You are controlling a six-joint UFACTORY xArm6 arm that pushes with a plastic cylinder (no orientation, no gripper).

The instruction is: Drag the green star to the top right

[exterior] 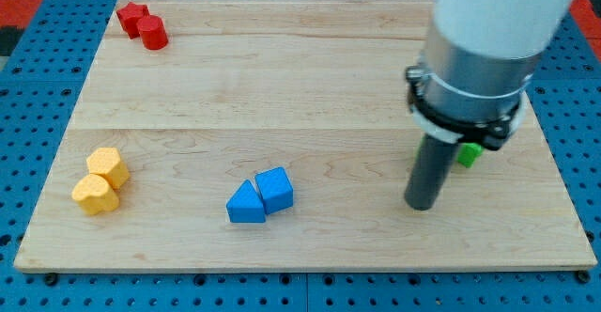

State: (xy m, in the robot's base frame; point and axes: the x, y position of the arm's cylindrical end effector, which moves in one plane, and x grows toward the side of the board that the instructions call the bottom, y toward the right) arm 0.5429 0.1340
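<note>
My tip [420, 205] rests on the wooden surface [310, 86] near its right edge, a little below the middle. The arm carries no hand at all, only this straight dark rod, so nothing is gripped or held; it can only push.

The green block [469, 154], which I take to be the green star, sits just up and to the right of the rod, mostly hidden behind the arm's grey collar, so only a small green piece shows and its shape cannot be confirmed. Whether the rod touches it I cannot tell. With the tip lying below and to the left of the block, a push would drive it toward the top right corner, which seems to be why the tip stands there. The block is well short of that corner, so most of the travel looks yet to be done.

Another green block stands right by the star, mostly hidden behind the rod; the other blocks lie well apart from this work: a red star [131, 17] touching a red cylinder [153, 32] at the top left corner, two yellow blocks [101, 180] together near the left edge, and a blue triangle [245, 204] against a blue cube [275, 189] near the bottom edge.
</note>
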